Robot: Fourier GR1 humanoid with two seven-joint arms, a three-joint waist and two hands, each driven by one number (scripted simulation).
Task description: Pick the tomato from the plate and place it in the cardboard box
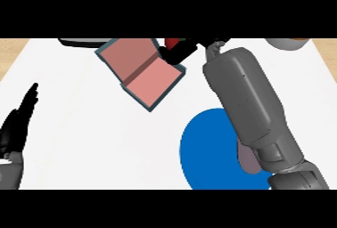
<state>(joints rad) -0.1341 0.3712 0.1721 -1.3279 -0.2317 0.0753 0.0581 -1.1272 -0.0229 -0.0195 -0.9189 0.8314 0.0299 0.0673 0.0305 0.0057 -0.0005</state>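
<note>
I have the right hand (179, 50) stretched far up the counter, its black fingers curled round the red tomato (172, 42), which sits just past the far right corner of the cardboard box (141, 71), well away from the blue plate (204, 151) under my forearm. The box's long axis runs diagonally, from upper left down to lower right, so its pink interior lies just left of and below the held tomato. The left hand (20, 120) rests open at the left edge, much farther off.
</note>
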